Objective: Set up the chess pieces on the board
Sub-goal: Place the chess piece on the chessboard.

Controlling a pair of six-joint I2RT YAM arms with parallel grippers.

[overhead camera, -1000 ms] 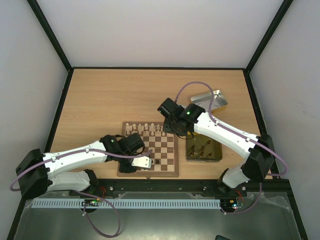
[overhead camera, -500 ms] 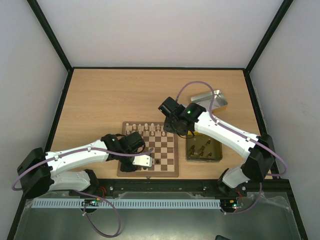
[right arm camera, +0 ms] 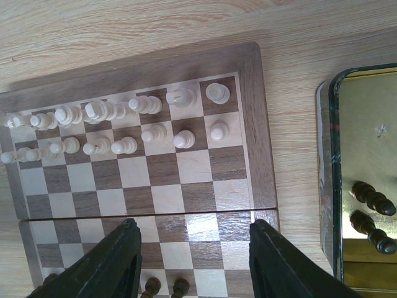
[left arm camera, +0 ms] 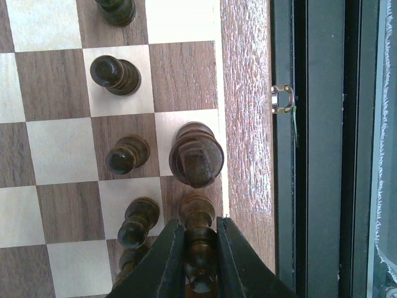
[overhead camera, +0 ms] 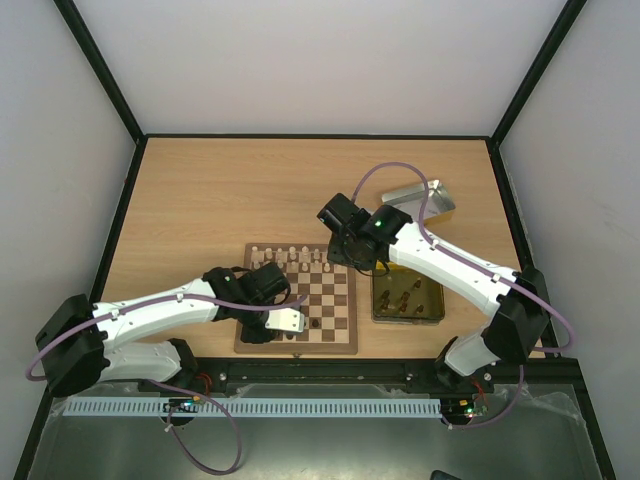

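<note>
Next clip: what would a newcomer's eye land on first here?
Probably the left gripper clamped on a dark brown chessman at the near edge of the chessboard, beside other dark pieces standing there. Next, the two tidy rows of cream pieces along the far side, with the right gripper open and empty above the board's far right corner.

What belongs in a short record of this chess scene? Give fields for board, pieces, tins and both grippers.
Board: on the table
Pale pieces: two rows, far edge
Dark pieces: several at near edge, others in gold tin
Silver tin: behind gold tin
Left gripper: shut on dark piece
Right gripper: open, over board
</note>
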